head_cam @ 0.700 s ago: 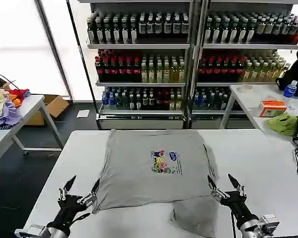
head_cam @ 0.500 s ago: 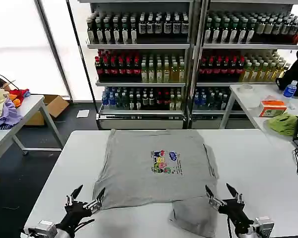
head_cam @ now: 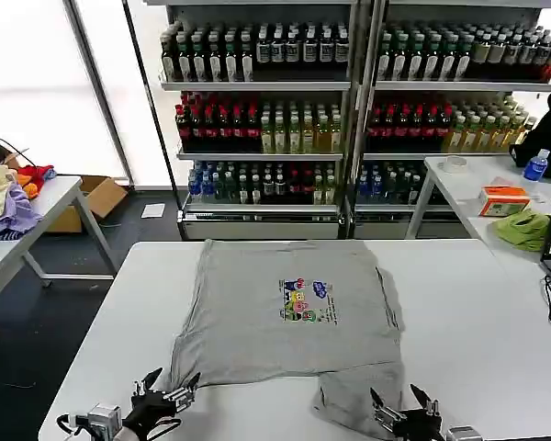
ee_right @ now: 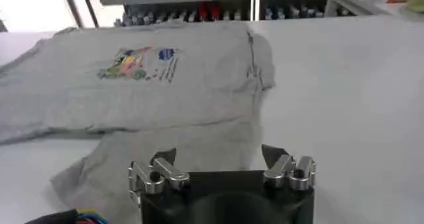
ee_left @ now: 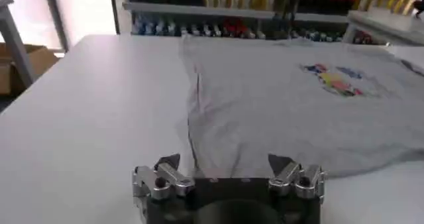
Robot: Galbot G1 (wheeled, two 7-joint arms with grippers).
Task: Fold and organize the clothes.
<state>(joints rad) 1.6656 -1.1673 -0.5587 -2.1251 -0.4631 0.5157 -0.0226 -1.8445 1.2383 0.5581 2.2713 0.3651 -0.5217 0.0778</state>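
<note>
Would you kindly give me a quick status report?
Left gripper open, right gripper open, both at table's near edge. Shirt flat, unheld. Nothing in the way.

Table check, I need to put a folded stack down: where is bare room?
Bare white table lies left of the shirt and, wider, to its right. The near edge is crowded: both open pincers, left, right, flank the shirt's hanging flap.

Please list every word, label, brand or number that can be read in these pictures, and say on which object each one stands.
No text can be read.
Grey shirt, chest print: multicoloured shapes, any lettering too small to read.
Bottles on the shelves: labels too small to read.
Orange box on the side table: markings blurred.
</note>
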